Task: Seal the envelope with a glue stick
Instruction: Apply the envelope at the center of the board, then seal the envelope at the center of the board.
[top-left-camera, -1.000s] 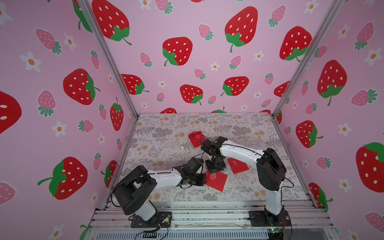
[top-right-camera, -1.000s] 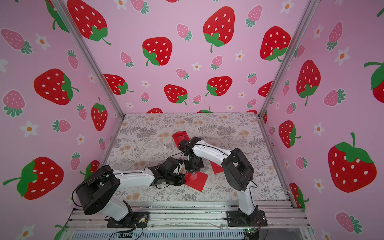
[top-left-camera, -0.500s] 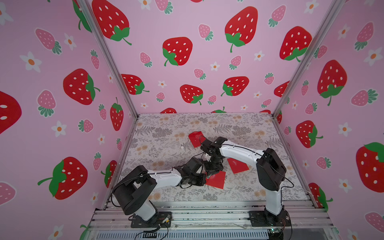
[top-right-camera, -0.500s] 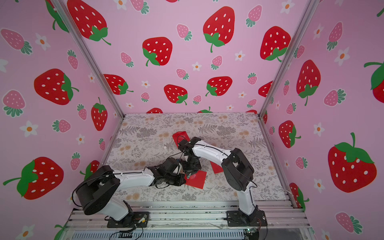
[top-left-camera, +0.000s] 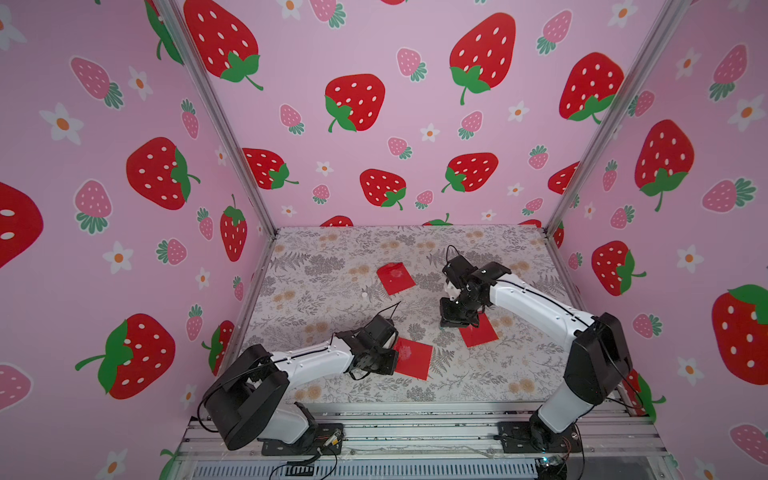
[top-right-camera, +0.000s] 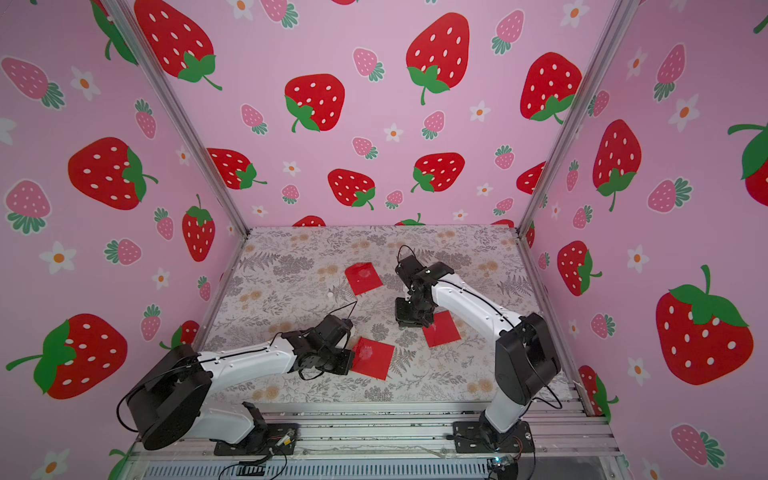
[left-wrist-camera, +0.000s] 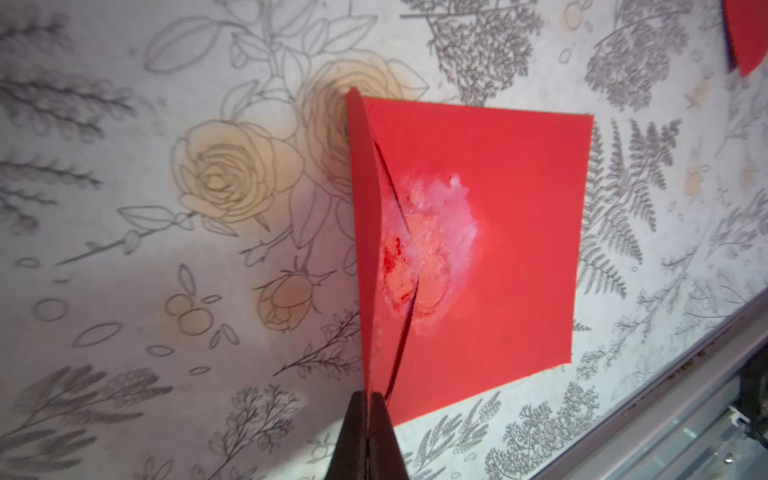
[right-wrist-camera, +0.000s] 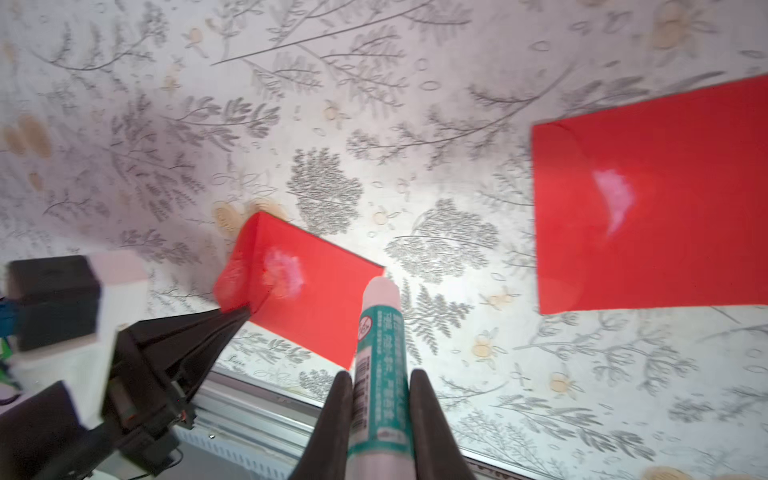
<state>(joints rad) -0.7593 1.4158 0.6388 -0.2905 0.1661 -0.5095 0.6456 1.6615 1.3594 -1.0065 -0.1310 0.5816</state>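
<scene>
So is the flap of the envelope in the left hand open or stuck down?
Open. The flap stands up off the envelope, pinched by the left hand, with the glue patch showing.

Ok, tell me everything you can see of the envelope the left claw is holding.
The envelope is a small, nearly square piece of plain red paper, its body flat on the floral table near the front edge. Its flap stands lifted along one side, pinched at the edge by the shut left claw. A whitish, wet-looking glue smear covers the body's middle beside the flap, with reddish scuffed patches. Nothing else touches it.
</scene>
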